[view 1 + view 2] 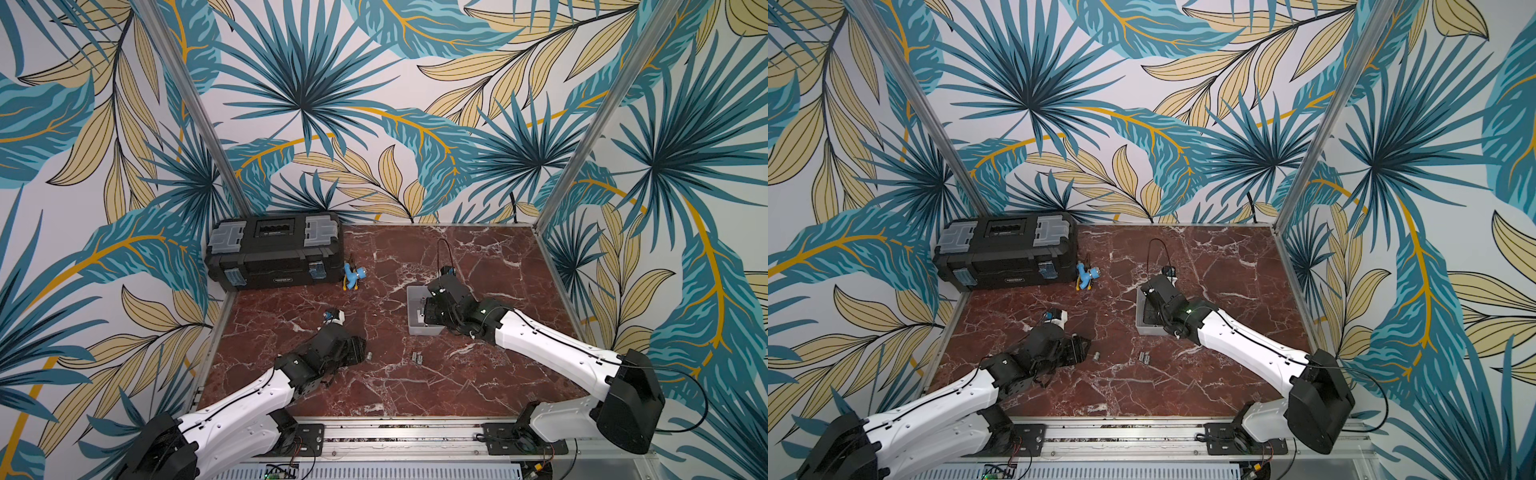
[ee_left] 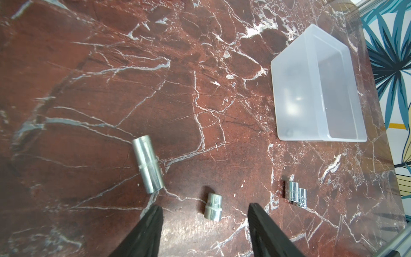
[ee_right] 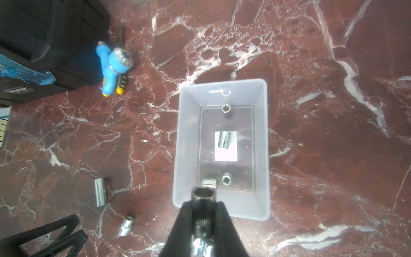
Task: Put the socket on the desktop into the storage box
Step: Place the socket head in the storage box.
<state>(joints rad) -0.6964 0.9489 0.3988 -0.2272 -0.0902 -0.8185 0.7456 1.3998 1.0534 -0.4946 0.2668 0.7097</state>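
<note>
With the right jaws clenched on a socket [image 3: 203, 197] above the storage box [image 3: 185, 142], the drop is in hand and next calls for letting go; the left jaws stand apart just short of a short socket [image 2: 213, 207] lying on the worktop [image 2: 100, 77].

Both top views looking steeply down from high above front edge, covering whole desktop [image 1: 498, 249]. Left wrist camera sitting low, close, facing sockets on desktop. Right wrist camera looking straight down into storage box. Both wrist views sharing long socket [image 2: 148, 164].
</note>
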